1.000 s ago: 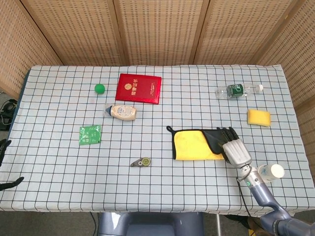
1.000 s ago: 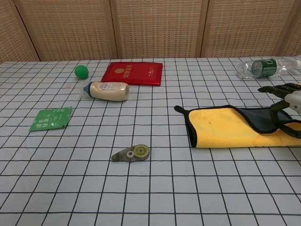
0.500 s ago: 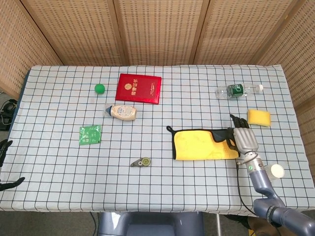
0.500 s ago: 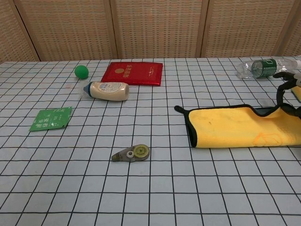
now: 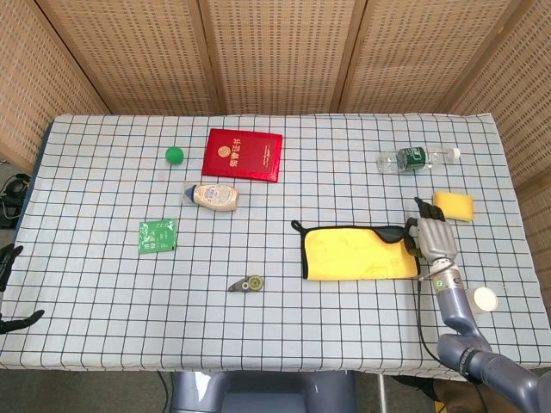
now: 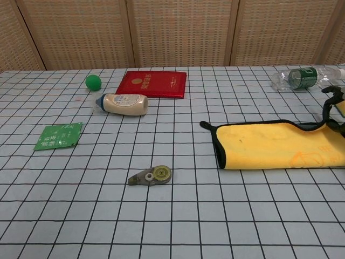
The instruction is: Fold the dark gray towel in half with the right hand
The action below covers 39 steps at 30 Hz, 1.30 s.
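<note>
Desk (image 5: 86, 292) covered with a checked cloth, seen from the head and chest views. At far left in the head view, dark fingertips of the left robot hand (image 5: 7, 258) show at the desk edge; whether they grip anything cannot be told. Left part of the desk: a green packet (image 5: 157, 236) lying flat, and beyond it a green ball (image 5: 175, 155). Toward the middle: a beige bottle (image 5: 214, 196) on its side, a red booklet (image 5: 243, 155) lying flat behind it, and a correction-tape dispenser (image 5: 248, 284) nearer the front edge. Right of centre: the towel (image 5: 353, 253), spread flat with its yellow face up and its dark gray edging visible along the border. The right robot hand (image 5: 432, 236) is at the towel's right end, fingers curled at the dark gray corner; whether they pinch it cannot be told. Further right: a clear water bottle (image 5: 415, 158) with a green label on its side, a yellow sponge (image 5: 454, 206), and a white round object (image 5: 485, 298) near the desk's right front edge.
</note>
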Available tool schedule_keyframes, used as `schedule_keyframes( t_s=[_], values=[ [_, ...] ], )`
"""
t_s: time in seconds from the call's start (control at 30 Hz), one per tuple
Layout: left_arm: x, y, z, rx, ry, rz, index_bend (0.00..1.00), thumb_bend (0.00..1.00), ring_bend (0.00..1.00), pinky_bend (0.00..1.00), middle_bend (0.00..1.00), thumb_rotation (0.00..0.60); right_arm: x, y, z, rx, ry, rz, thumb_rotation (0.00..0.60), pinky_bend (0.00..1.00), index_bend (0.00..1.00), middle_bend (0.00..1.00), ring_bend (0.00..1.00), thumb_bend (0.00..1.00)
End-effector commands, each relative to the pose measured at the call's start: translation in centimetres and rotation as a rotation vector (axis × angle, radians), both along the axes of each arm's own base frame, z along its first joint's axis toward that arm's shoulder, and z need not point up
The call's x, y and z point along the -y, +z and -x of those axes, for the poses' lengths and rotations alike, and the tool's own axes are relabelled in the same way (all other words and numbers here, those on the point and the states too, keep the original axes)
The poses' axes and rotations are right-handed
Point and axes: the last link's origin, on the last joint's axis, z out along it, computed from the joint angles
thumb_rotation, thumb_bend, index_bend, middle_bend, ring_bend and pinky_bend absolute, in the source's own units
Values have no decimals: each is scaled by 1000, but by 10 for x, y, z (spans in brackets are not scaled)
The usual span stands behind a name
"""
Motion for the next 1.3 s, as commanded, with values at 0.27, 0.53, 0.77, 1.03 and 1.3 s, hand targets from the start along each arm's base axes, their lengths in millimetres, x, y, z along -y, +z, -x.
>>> schedule_keyframes(
  t_s=[0.27,0.53,0.77,1.03,1.3],
  values=[
    [0,1,1,1,3,-3,0,0,0,0,0,600,9,-4,0,15,-24,21,600,1,190,0,0,286],
    [0,2,0,3,1,-6,0,0,0,0,0,600,9,8,-13,59,34,143,600,0,160,0,0,181],
    [3,3,-3,9,-14,-11,0,0,0,0,0,600,-26,32,-24,157,166,101,600,0,126,0,0,0],
    [9,8,-8,20,-44,-21,0,0,0,0,0,600,-88,71,-35,60,323,44,600,0,0,0,0,0],
    [13,12,-7,31,-65,-27,0,0,0,0,0,600,-138,98,-52,-9,338,78,600,0,0,0,0,0]
  ],
)
